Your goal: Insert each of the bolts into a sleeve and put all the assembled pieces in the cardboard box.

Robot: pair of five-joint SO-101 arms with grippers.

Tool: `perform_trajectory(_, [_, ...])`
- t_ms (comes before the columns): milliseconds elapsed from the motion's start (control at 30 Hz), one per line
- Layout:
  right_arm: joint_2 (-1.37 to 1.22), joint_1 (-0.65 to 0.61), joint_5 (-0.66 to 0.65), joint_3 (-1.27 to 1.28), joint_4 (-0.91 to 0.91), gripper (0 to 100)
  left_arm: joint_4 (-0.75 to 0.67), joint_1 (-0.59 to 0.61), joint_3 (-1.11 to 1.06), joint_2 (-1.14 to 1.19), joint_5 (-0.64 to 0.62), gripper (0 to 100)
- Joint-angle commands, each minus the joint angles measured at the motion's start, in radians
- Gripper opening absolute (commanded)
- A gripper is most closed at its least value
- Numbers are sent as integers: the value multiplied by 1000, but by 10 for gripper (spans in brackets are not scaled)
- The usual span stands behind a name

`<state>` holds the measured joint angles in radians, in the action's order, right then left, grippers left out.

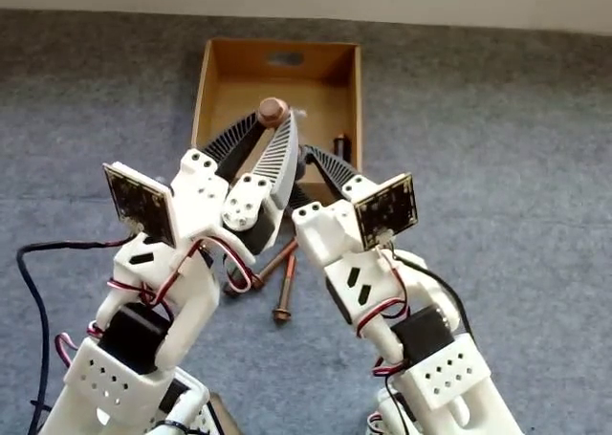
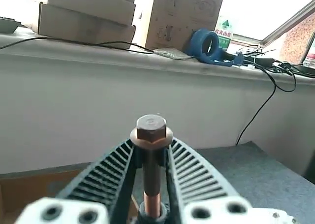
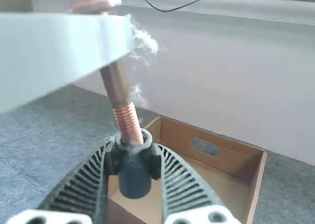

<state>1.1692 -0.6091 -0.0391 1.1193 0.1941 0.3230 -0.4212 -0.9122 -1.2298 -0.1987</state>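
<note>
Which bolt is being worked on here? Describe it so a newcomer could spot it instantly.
Start at the cardboard box on the grey carpet. Above it the left pincer clamps one bolt upright, head up, threaded tip at the dark sleeve in the right pincer. Unlike the loose bolts lying on the carpet, it is held aloft.

high: above near side, looking down on desk point(image 1: 535, 119) | wrists: close, low, facing far wall point(image 2: 74, 111) | shared: held bolt point(image 2: 151, 129), cardboard box point(image 3: 236, 157)

White left arm point(image 1: 158, 306) has ribbed claw point(image 1: 272, 121), red wires point(image 1: 172, 274)
</note>
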Motion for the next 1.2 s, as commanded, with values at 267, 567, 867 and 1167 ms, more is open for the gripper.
perform_trajectory(267, [24,8,11,-15,-7,6,198,-13,202,35,-3,9])
perform_trajectory(567, [24,8,11,-15,-7,6,199,-12,237,199,-3,9])
perform_trajectory(867, [24,8,11,-12,-7,6,204,-12,240,197,-3,9])
perform_trajectory(1167, [24,8,11,-12,-7,6,339,-15,325,203,97,9])
